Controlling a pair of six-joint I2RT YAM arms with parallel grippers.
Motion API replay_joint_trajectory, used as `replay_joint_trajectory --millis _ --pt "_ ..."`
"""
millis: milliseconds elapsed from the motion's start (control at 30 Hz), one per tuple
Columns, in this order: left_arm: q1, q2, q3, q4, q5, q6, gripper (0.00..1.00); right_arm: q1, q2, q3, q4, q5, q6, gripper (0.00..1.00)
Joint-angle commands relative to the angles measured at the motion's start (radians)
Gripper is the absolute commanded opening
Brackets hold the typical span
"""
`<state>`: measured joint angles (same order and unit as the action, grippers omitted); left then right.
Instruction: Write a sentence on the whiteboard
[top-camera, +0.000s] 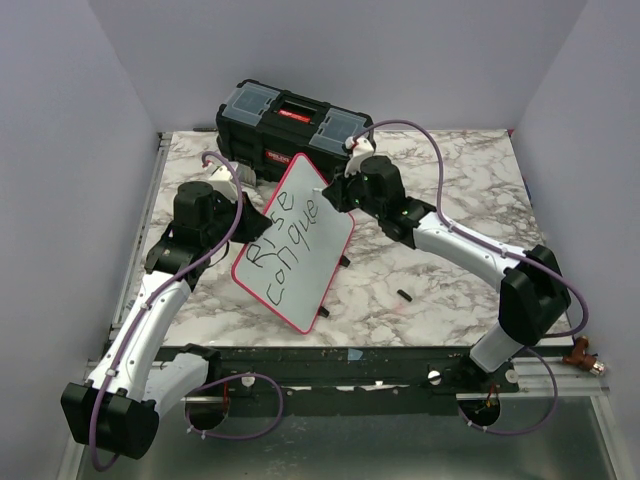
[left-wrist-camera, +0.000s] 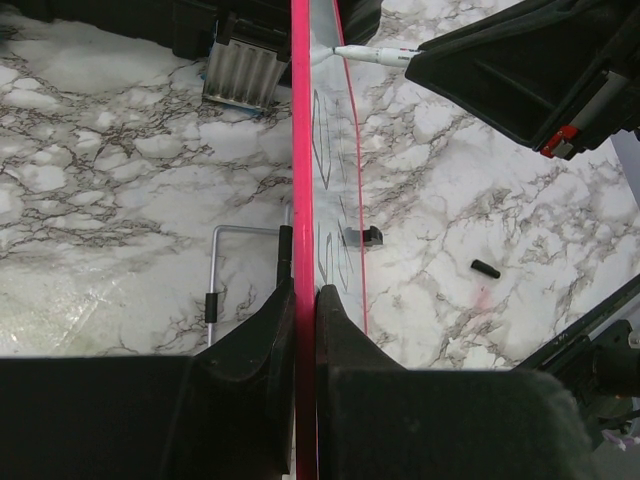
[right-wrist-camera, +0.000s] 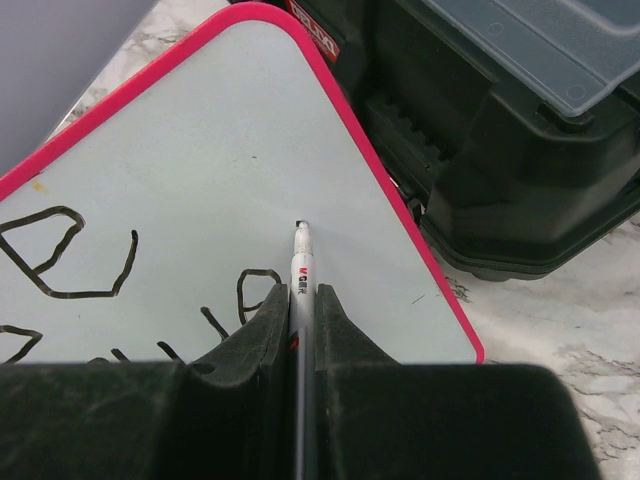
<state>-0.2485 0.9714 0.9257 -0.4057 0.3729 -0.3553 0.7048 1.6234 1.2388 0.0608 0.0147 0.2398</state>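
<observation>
Marker (right-wrist-camera: 301, 265), clenched by right gripper (right-wrist-camera: 300, 305), aimed at the board (right-wrist-camera: 220, 170), whose rim left gripper (left-wrist-camera: 304, 300) pinched to prop it tilted for writing.

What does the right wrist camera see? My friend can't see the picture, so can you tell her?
The right gripper pinches a marker, its tip against the white, pink-rimmed whiteboard. Black hand-drawn letters sit to the left, and a black toolbox stands on the marble table to the right.
</observation>
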Motion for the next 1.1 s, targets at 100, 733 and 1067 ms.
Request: replay_joint_trajectory --millis 100,733,1067 --pt "-0.017 0.004 -0.001 -0.065 -0.027 0.110 0.00 -0.007 0.015 -0.014 0.027 -0.049 0.022 0.01" --pt "-0.020 0.003 -0.001 -0.067 -0.030 0.111 0.00 -0.008 -0.012 -0.147 0.070 -0.070 0.061 0.01" --pt "-0.021 0.001 -0.002 -0.067 -0.034 0.111 0.00 -0.007 -0.028 -0.180 0.076 -0.071 0.072 0.01"
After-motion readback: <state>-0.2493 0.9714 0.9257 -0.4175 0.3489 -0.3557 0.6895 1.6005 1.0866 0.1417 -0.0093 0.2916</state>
